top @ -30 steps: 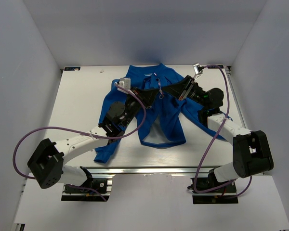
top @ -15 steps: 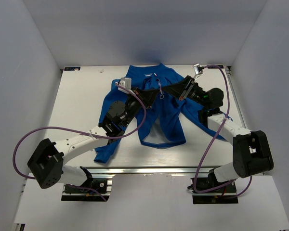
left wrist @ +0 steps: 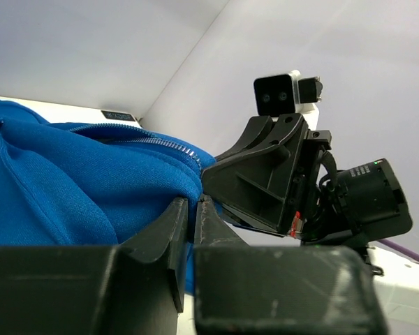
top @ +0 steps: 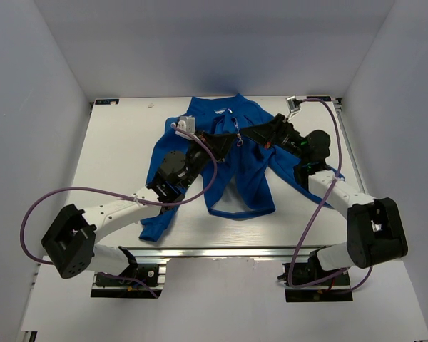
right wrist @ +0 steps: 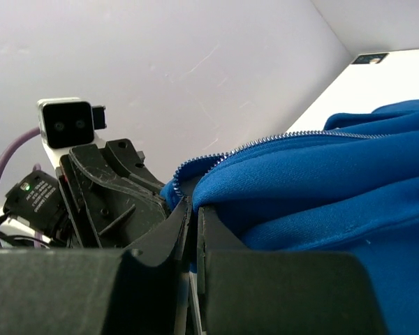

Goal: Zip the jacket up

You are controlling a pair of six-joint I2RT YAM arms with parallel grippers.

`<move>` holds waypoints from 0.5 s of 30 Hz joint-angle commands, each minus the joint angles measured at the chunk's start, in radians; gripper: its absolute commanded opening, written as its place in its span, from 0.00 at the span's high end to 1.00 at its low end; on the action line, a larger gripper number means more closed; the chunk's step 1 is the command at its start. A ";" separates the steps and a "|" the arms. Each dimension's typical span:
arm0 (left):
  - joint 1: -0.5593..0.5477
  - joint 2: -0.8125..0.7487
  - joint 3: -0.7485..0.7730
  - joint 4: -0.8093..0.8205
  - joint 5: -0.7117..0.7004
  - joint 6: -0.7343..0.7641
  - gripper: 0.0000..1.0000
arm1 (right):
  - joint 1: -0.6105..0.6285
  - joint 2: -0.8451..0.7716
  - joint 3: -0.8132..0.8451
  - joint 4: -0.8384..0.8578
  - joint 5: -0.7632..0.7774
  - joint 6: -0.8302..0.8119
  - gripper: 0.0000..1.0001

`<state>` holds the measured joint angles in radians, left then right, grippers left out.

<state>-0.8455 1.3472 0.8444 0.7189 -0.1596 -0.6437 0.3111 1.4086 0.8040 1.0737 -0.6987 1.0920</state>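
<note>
Fleece jacket (top: 251, 178) is being kept spread on the white table (top: 114, 157), across the table's middle. The collar (top: 221, 107) is lying toward the table's far edge and the hem (top: 242, 211) toward its near edge. One sleeve (top: 157, 224) is trailing to the table's near-left part. Fabric is reading as soft, matte, napped royal blue, bunched in rounded folds where it is being lifted.

The front is lying unzipped: the two panels are spread apart in a V above the hem, with pale surface showing between them.

Left gripper (top: 225, 140) is being held above the table's far-middle. Its black, flat, tapered fingers (left wrist: 169, 230) are nearly together, and a fold of the blue fleece is being pinched between them at the tips. The zipper teeth (left wrist: 160, 142), a fine silver-white toothed line, are running along the raised edge just behind that fold.

Right gripper (top: 251, 134) is being held just beside the left one, tip to tip, over the same part of the table. Its fingers (right wrist: 169, 234) are closed to a thin slit on the opposite front edge, which is being clamped.

Glossy purple cables (top: 64, 194) are looping off both arms toward the table's near corners.
</note>
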 commanded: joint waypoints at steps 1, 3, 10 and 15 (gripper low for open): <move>-0.030 0.013 -0.021 -0.065 0.158 -0.007 0.83 | 0.003 -0.068 0.027 0.032 0.153 -0.027 1.00; -0.030 0.017 -0.018 -0.068 0.160 -0.005 0.78 | 0.003 -0.076 0.026 0.023 0.136 -0.034 1.00; -0.030 0.018 -0.010 -0.073 0.160 -0.007 0.72 | 0.003 -0.089 0.003 0.011 0.110 -0.032 1.00; -0.030 0.015 -0.011 -0.078 0.154 -0.007 0.90 | 0.003 -0.092 0.003 -0.006 0.085 -0.040 1.00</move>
<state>-0.8673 1.3712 0.8410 0.6357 -0.0433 -0.6472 0.3099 1.3544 0.8021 1.0183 -0.6201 1.0660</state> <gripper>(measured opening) 0.124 0.056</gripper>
